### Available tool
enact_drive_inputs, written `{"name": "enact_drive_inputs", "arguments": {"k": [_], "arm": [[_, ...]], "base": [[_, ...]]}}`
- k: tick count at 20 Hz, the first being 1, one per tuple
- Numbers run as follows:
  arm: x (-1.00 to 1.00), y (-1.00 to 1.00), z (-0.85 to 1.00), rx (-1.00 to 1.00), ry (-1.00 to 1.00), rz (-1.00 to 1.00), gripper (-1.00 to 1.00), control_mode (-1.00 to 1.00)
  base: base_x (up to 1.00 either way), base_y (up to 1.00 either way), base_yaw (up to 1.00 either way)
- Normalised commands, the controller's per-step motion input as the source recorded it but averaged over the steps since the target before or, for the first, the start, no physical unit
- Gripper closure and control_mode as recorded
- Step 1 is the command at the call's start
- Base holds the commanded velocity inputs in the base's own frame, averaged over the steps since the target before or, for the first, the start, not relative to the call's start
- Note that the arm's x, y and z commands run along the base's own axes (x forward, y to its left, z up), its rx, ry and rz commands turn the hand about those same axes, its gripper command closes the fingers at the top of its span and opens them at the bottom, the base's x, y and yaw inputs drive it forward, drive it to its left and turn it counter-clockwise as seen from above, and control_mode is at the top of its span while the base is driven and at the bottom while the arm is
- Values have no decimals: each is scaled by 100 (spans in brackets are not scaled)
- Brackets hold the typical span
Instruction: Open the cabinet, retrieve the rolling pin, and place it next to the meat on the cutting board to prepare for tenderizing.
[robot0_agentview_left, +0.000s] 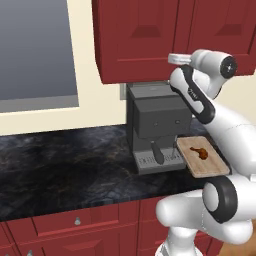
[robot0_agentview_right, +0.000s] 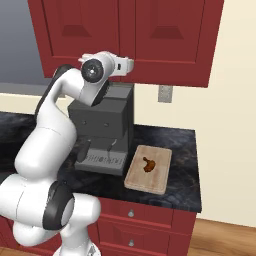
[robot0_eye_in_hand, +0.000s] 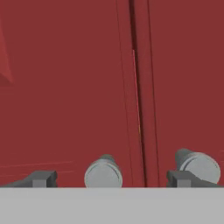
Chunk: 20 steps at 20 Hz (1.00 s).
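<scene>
Closely before the shut cabinet (robot0_eye_in_hand: 65, 87), the gripper (robot0_eye_in_hand: 111, 179) is spread wide and grasps nothing.

Counted: one cabinet with two doors shut, two round silver knobs (robot0_eye_in_hand: 103, 173), one cutting board (robot0_agentview_right: 148, 168), one piece of meat (robot0_agentview_right: 148, 163), one grey coffee machine (robot0_agentview_right: 102, 132). In the hand view the left knob sits between the two finger tips (robot0_eye_in_hand: 41, 178), and the right knob (robot0_eye_in_hand: 199, 166) lies at about 3 o'clock from the gripper, just outside the right tip. The door seam runs up toward 12 o'clock. On the dark bench (robot0_agentview_left: 60, 160), the board lies just beside the coffee machine, at its 3 o'clock, and the meat rests on the board. Board and meat are well below the gripper, toward 5 o'clock in the right base view.
</scene>
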Motion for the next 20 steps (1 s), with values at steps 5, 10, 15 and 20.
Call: {"name": "enact_drive_inputs", "arguments": {"k": [5,10,15,20], "arm": [[25,0,-9,0,0,0,-100,-100],[14,8,-21,0,0,0,-100,-100],[16,12,-14,0,0,0,-100,-100],[27,1,-1,0,0,0,-100,-100]], "base": [[0,0,0],[0,0,0],[0,0,0],[0,0,0]]}}
